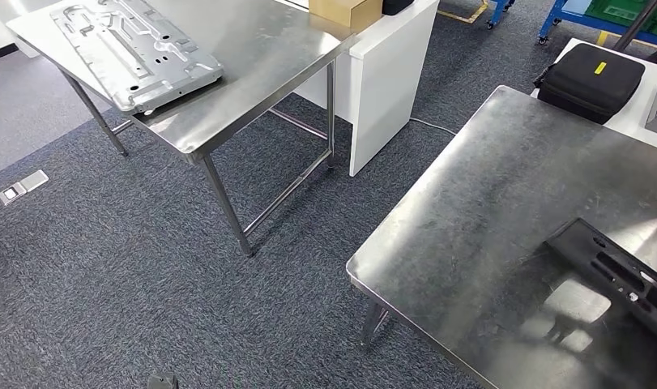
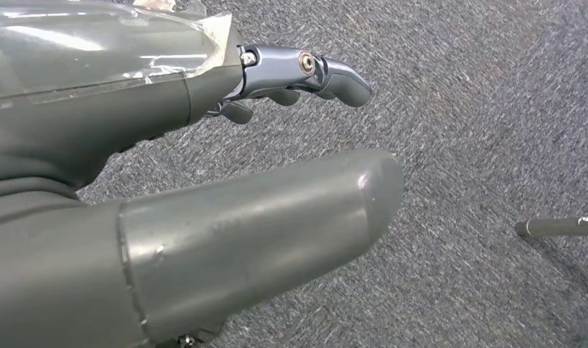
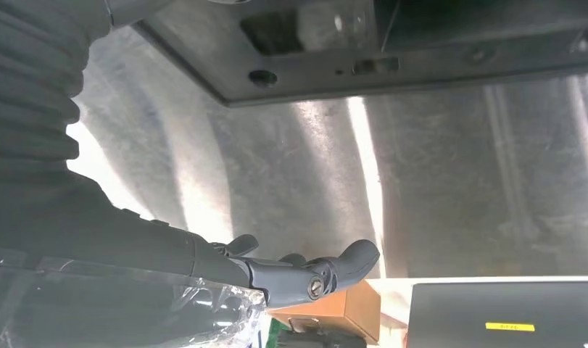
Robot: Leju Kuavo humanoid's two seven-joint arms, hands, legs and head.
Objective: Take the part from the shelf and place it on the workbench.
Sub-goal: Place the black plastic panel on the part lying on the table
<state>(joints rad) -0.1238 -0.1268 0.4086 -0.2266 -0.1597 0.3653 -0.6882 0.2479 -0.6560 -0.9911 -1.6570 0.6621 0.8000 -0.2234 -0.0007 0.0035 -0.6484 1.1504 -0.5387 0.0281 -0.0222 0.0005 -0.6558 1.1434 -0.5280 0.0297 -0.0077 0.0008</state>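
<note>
Far steel table [image 1: 260, 73], left: a silver stamped panel [image 1: 134, 49] lies flat across its far left corner, overhanging the near edge a little. No hand near it. Carpet [image 1: 106, 284] between the two tables.

Beyond that table's right end: white cabinet [image 1: 390, 89] with a cardboard box [image 1: 345, 11] on top.

Near bench [image 1: 487, 203], right: bare steel over most of the top. The dark part [image 1: 612, 271], a black perforated bracket, lies flat by the bench's right edge toward the near corner, partly cut off by the frame. A black case [image 1: 590, 79] sits on a white top just past the bench's far edge.

Left hand [image 2: 204, 203]: hangs over carpet, thumb and fingers [image 2: 327, 72] apart, nothing in them.

Right hand [image 3: 225, 261]: over the bench top, fingers [image 3: 352, 261] loosely extended, slightly curled, empty. The dark part [image 3: 334, 65] lies near the fingertips but apart from them, with bare steel between.

Judgement: no shelf in sight, and the dark part rests on the bench with both hands empty. If this is the task's part, the placing step looks done or nearly so, and the next move only needs the right arm to draw clear without brushing the bracket. Whether the silver panel is the one meant instead, I cannot tell.
</note>
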